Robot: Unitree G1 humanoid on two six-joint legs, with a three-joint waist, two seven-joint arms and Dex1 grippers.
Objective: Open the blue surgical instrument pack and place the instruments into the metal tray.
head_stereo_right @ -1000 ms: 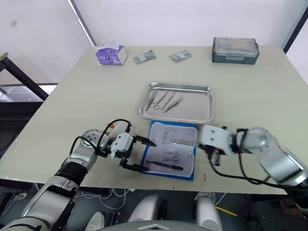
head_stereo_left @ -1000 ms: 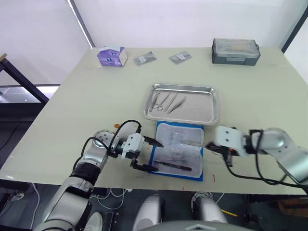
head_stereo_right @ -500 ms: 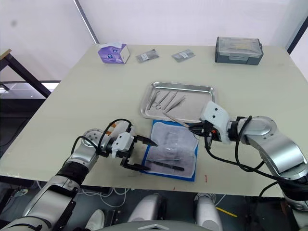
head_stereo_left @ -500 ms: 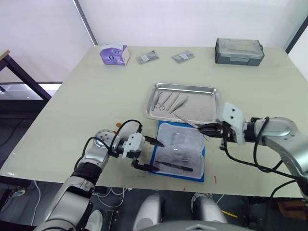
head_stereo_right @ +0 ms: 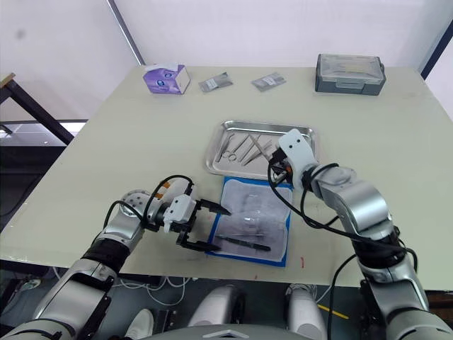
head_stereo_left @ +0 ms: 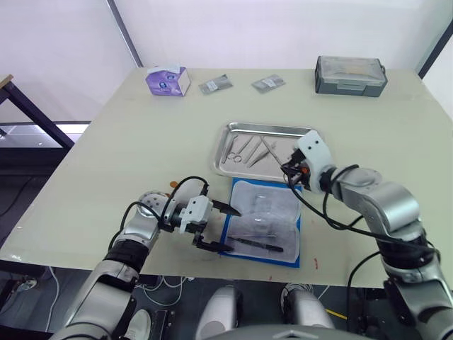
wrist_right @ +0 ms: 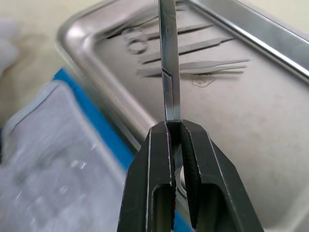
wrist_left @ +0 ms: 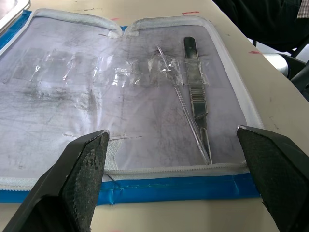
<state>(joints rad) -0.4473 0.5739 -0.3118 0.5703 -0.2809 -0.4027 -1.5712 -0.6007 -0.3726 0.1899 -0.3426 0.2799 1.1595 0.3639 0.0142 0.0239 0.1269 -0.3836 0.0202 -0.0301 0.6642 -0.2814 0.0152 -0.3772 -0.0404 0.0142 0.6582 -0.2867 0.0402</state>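
The right gripper (wrist_right: 176,126) is pinching a slim instrument (wrist_right: 168,67) over the metal tray (head_stereo_left: 308,168)'s near rim, its long axis apparently pointing far-left; the left gripper (head_stereo_left: 221,227) is gaping beside the blue pack (head_stereo_left: 297,242).

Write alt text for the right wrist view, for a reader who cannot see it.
The right gripper is shut on a slim metal instrument, holding it above the metal tray. Other instruments lie in the tray, and the opened blue surgical instrument pack lies beside it on the table.
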